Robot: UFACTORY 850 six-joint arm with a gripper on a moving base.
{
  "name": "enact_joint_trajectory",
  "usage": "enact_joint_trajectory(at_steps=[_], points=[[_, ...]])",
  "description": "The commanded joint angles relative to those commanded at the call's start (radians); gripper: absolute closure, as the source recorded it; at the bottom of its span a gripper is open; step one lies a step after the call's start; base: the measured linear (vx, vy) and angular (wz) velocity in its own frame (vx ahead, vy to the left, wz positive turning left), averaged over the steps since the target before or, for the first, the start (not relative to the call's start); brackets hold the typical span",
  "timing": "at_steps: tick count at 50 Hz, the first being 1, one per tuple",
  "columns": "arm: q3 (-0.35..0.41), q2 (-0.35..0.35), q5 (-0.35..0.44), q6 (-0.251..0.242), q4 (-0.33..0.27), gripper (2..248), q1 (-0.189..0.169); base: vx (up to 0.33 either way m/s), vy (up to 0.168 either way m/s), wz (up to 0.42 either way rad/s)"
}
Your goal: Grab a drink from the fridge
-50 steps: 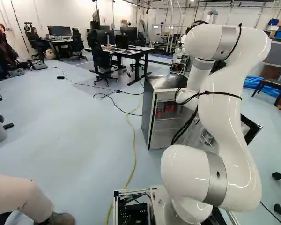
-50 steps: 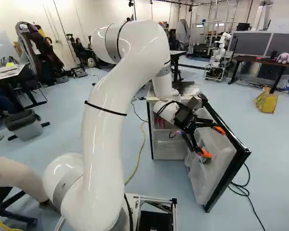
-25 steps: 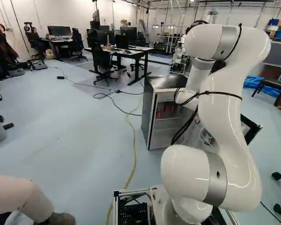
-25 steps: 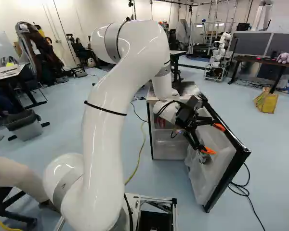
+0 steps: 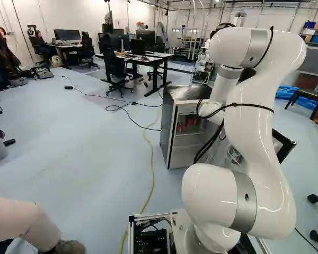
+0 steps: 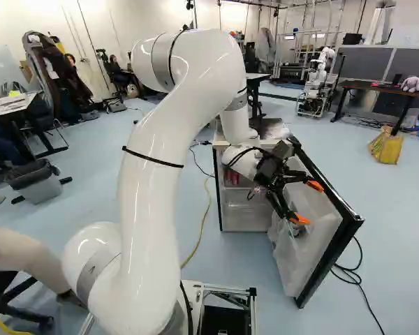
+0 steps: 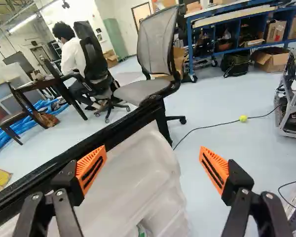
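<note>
My gripper [image 6: 307,202] hangs over the inner side of the opened fridge door [image 6: 346,234] in the right base view. In the wrist view the gripper [image 7: 153,168] stands wide open, nothing between its orange pads, with the pale door liner [image 7: 143,185] beneath and beyond it. Part of a drink container with some green [image 7: 142,230] shows low in the door, below the fingers; a container [image 5: 235,155] also shows there beside the arm in the left base view. Red cans [image 5: 188,123] stand on a shelf inside the fridge [image 5: 168,132], partly hidden by my arm and cables.
The door's black frame [image 7: 64,158] runs close beside one finger. An office chair [image 7: 155,54] stands beyond the door. A cable [image 6: 353,276] lies on the floor by the door. Someone's leg [image 5: 21,225] is close at the left of the base. Another robot [image 6: 318,84] stands far back.
Over the last second my gripper has shifted slightly above the door, its fingers staying wide apart. The base, fridge and door have kept their places.
</note>
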Motion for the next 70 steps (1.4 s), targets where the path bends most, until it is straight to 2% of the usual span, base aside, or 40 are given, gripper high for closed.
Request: enact_joint_trajectory(at_steps=[17,70], points=[[-0.033,-0.016,0.0,0.0,0.0,3,-0.008,0.0,0.0,0.0],[-0.203,-0.098,0.0,0.0,0.0,3,-0.081,0.0,0.0,0.0]])
